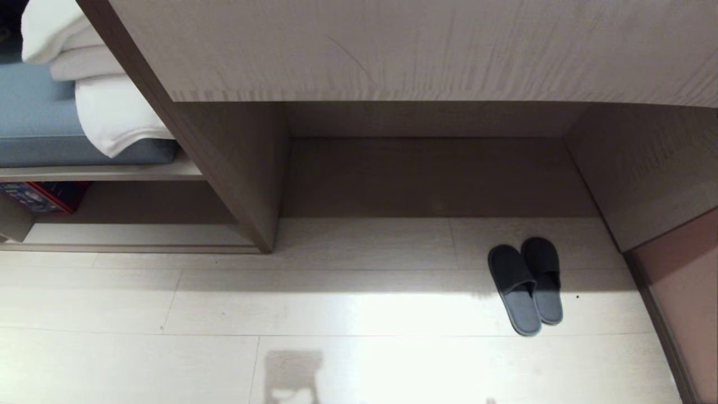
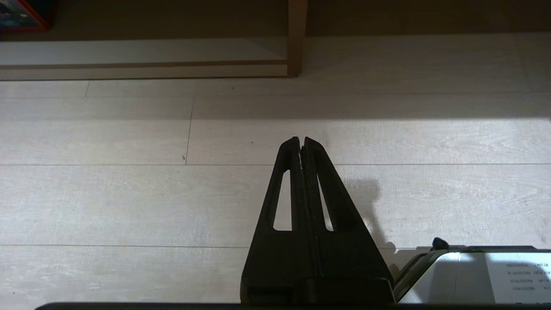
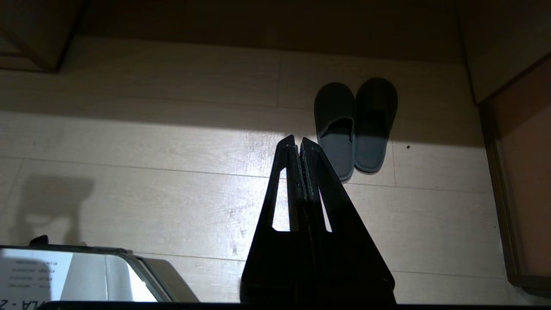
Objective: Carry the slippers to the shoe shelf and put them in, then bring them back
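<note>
A pair of dark grey-blue slippers (image 1: 527,283) lies side by side on the pale floor, toes toward the desk recess, at the right of the head view. In the right wrist view the slippers (image 3: 355,125) lie just beyond and beside my right gripper (image 3: 298,142), which is shut, empty, and above the floor. My left gripper (image 2: 300,140) is shut and empty too, hanging over bare floor. The shoe shelf (image 1: 134,233), with its pale base board and a red box (image 1: 42,196), sits at the far left; it also shows in the left wrist view as the shoe shelf (image 2: 142,54). Neither arm shows in the head view.
A wide desk top (image 1: 426,50) overhangs the recess (image 1: 432,179). An upright panel (image 1: 247,191) divides recess from shelf. Folded white towels (image 1: 106,95) lie on a blue cushion above the shelf. A brown wall panel (image 1: 684,292) bounds the right side. Part of my white base (image 2: 473,275) shows.
</note>
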### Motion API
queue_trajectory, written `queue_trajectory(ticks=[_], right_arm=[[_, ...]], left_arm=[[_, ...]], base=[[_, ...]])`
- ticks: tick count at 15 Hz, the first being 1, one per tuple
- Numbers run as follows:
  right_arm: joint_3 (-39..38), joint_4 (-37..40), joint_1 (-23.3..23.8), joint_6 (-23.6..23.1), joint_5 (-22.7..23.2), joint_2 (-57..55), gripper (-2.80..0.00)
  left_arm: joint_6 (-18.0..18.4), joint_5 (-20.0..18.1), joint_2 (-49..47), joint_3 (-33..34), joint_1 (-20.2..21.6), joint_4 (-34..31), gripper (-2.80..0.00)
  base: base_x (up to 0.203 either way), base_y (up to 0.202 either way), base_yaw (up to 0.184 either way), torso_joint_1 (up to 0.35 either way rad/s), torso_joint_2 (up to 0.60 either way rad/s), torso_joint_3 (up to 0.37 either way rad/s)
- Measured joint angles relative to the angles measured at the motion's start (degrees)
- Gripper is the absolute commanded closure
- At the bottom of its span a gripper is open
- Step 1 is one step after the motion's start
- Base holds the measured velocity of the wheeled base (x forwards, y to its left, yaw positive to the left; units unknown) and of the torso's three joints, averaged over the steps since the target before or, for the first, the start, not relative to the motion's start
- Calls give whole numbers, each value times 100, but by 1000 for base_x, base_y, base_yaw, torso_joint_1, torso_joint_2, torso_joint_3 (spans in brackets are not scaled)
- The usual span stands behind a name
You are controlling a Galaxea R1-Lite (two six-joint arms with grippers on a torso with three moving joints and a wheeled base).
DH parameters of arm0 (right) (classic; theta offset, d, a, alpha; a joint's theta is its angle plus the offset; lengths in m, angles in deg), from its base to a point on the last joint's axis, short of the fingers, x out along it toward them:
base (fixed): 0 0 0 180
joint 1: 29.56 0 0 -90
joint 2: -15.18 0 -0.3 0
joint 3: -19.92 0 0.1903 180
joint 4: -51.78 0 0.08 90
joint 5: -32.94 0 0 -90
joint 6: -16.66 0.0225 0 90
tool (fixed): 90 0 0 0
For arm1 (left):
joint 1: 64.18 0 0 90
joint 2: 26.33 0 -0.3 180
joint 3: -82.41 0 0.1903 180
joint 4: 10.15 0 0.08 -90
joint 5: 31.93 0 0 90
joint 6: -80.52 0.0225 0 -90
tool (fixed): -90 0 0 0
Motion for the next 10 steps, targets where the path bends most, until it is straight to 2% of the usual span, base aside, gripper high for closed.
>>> queue_trajectory(ticks=[10], right_arm=[[0, -2, 0, 0, -2, 0, 0]], left_arm=[[-17, -1, 0, 0, 0, 0, 0]], base=[[0, 0, 0, 2, 0, 201]])
